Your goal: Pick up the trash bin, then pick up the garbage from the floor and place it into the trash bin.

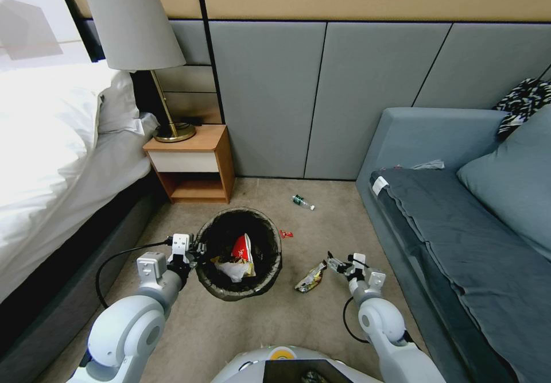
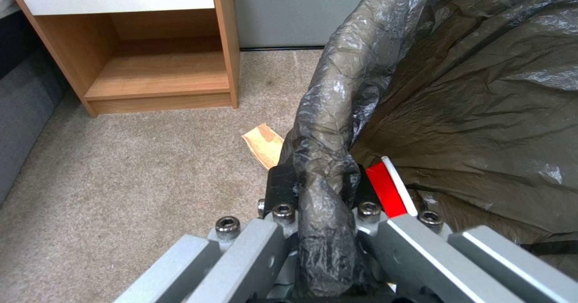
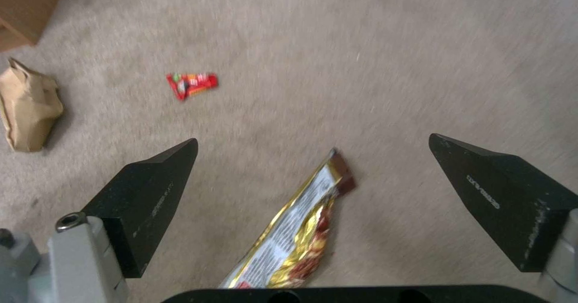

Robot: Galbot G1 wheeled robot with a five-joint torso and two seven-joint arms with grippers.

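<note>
**Two grippers at work — one clamped on the bin rim, one spread above a wrapper**

Two arms reach in from the bottom of the head view. The left gripper (image 1: pixel 197 252) pinches the bag-covered rim of the trash bin (image 1: pixel 270 274) at lower centre; the left wrist view shows its fingers (image 2: pixel 282 188) closed on the folded dark liner (image 2: pixel 325 158). Inside the bin lie a red-and-white packet (image 1: pixel 243 249) and crumpled white tissue (image 1: pixel 234 269).

The right gripper (image 1: pixel 333 263) hangs right of the bin, its jaws wide apart — in the right wrist view the shiny wrapper (image 3: pixel 295 235) lies on the floor (image 3: pixel 391 68) between the two black fingertips (image 3: pixel 147 194), touching neither.

A small red packet (image 1: pixel 286 234) sits just beside the bin's upper-right edge. The green bottle (image 1: pixel 302 202) lies farther up, near the grey wall panel (image 1: pixel 270 96). A brown paper bag (image 3: pixel 27 106) rests at the left edge of the right wrist view.

Open carpet runs between the bed (image 1: pixel 51 159) on the left and the sofa (image 1: pixel 459 228) on the right; the nightstand (image 1: pixel 192 165) bounds it at upper left.
</note>
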